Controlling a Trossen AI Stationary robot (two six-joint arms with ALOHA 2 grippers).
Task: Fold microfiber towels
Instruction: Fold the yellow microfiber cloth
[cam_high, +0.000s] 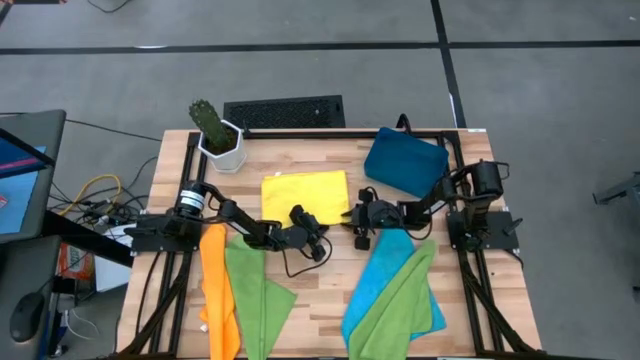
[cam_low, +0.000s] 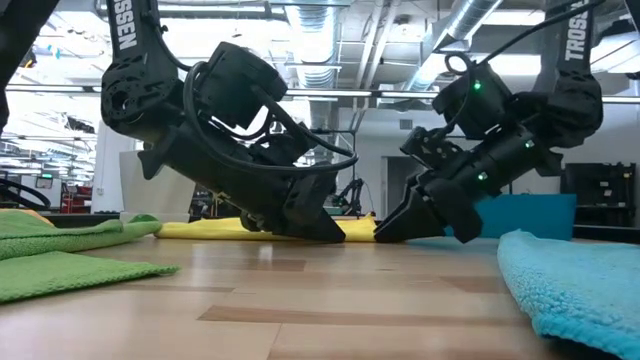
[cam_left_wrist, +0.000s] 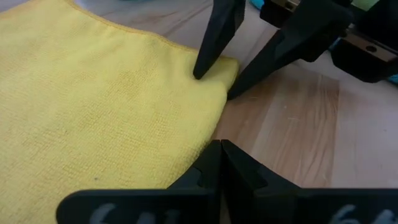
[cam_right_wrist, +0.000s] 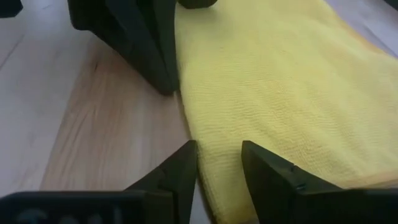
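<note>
Showing a slatted wooden table (cam_high: 330, 300) seen from above, with two dark arms meeting near its middle over the near edge of a folded yellow towel (cam_high: 305, 190). Remaining cloths lie toward the near side: an orange towel (cam_high: 218, 290) and a lime green towel (cam_high: 255, 295) on the left, a bright blue towel (cam_high: 385, 270) under a second green towel (cam_high: 395, 300) on the right, apparently queued for folding. A rigid dark-blue tray (cam_high: 405, 163) sits at the far right corner, probably the destination for finished cloths. A potted cactus (cam_high: 215, 135) stands at the far left corner.

The yellow towel forms a flat rectangle with a fine looped pile and a stitched hem; its corner (cam_left_wrist: 227, 68) lies flat on the wood.

The left gripper (cam_left_wrist: 219, 155) rests at the towel's near edge with its fingers pressed together, holding nothing, seemingly pinning or smoothing the fold. The right gripper (cam_right_wrist: 219, 163) points at the same edge from the opposite side, its fingers apart with a clear gap and the hem between them unclamped, consistent with a release or an approach.
</note>
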